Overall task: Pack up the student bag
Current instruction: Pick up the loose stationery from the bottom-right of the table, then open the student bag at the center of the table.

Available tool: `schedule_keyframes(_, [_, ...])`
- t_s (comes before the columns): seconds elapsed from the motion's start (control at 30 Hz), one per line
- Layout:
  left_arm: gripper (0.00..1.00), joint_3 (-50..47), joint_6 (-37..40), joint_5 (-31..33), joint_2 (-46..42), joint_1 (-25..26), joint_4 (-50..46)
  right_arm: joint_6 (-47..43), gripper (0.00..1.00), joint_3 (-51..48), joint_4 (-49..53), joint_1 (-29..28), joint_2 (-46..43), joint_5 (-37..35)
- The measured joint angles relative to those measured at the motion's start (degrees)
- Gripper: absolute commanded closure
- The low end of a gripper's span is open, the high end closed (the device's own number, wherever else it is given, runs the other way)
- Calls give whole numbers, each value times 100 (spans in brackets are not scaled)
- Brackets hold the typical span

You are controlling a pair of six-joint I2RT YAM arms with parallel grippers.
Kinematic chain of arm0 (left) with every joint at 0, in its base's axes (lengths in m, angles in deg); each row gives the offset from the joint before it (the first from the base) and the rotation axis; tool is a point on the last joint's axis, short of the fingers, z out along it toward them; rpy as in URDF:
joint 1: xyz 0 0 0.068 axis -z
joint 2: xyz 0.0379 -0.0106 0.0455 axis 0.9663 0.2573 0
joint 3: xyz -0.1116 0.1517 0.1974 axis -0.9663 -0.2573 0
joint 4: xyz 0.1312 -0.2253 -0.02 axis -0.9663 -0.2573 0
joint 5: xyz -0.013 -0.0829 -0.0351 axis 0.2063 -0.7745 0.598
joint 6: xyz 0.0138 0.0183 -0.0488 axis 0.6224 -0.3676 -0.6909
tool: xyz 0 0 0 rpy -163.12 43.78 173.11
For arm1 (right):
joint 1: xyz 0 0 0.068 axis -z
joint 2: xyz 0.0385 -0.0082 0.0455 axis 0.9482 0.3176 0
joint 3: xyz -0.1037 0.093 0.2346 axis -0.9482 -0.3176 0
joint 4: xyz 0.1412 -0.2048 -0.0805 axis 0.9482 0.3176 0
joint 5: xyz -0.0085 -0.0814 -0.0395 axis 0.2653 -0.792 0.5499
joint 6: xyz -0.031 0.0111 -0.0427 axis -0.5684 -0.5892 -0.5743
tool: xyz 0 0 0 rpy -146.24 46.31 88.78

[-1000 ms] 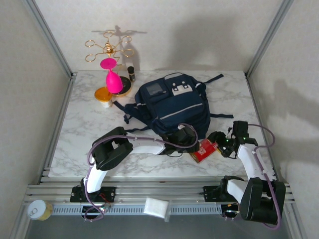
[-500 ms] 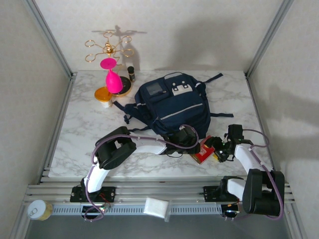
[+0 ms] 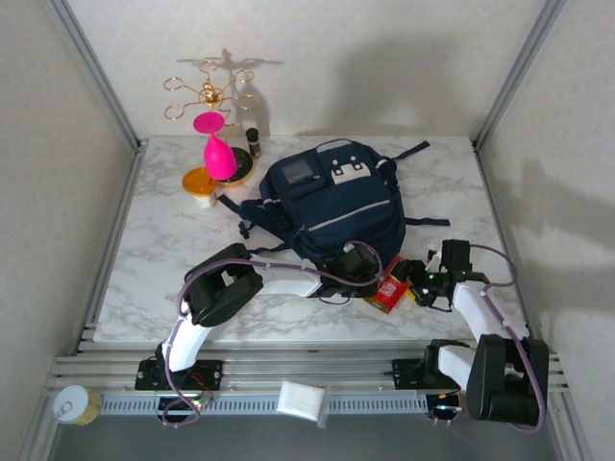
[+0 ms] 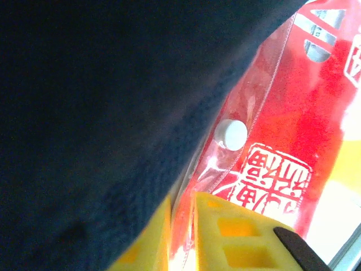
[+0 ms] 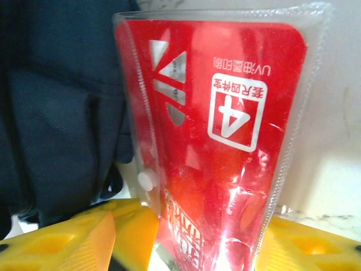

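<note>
Student bag (image 3: 332, 206) on marble table (image 3: 163, 240); right jaws closing around red pouch (image 5: 225, 141); left jaws unclear.

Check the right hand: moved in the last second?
Yes. The right hand shifted left, closer to the student bag, and now straddles the red pouch.

A white-grey marble-pattern table top (image 3: 163, 240) is boxed in by a pale textured back wall (image 3: 384, 67) and side walls (image 3: 48, 240). Aluminium posts (image 3: 96, 72) are set slanting at both rear corners. Slotted aluminium rails (image 3: 307, 370) are mounted along the near edge. Soft shadows are cast on the back wall.
</note>
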Motion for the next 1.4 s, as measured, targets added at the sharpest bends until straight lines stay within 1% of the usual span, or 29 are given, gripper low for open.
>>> schedule_keyframes(0.1, [84,0,0,-4,0,-4,7,-55,49,0,20,2,-188,149])
schedule_keyframes(0.13, [84,0,0,-4,0,-4,9,-61,54,0,22,2,-212,173])
schedule_keyframes(0.2, [84,-9,-2,-9,0,-4,31,-98,66,0,26,2,-223,205])
schedule_keyframes(0.33, [84,-9,-2,-26,0,-4,33,-87,81,0,81,26,-223,173])
schedule_keyframes(0.4, [82,-20,-2,-31,0,-4,55,-81,91,0,98,31,-238,140])
schedule_keyframes(0.47, [79,-20,-2,-50,-2,-7,74,-63,99,15,103,52,-291,160])
schedule_keyframes(0.57, [76,-20,-2,-131,-13,-15,92,-59,100,87,208,90,-422,149])
schedule_keyframes(0.67, [71,-101,44,-284,-149,-15,70,-50,100,280,485,133,-605,-59])
schedule_keyframes(0.77, [64,-339,229,-444,-625,-31,-138,-59,100,793,879,175,-839,-439])
schedule_keyframes(0.9, [57,-350,730,-391,-1582,-90,-699,-111,100,1648,1178,181,-1019,-728])
schedule_keyframes(0.97, [55,-76,1126,-212,-2031,-221,-1093,-136,100,1971,1200,195,-1038,-704])
schedule_keyframes(1.07, [53,605,1821,262,-2188,-560,-1530,-190,100,2197,1217,240,-903,-560])
schedule_keyframes(1.13, [50,944,2350,658,-2135,-765,-1727,-214,100,2216,1209,313,-754,-431])
schedule_keyframes(1.17, [47,1056,2656,861,-2090,-855,-1797,-221,100,2216,1220,358,-682,-369])
schedule_keyframes(1.27, [41,1187,3523,1322,-1878,-960,-1982,-225,100,2216,1178,448,-560,-267])
schedule_keyframes(1.4, [32,1204,4457,1565,-1515,-935,-2149,-219,100,2208,1034,568,-422,-52])
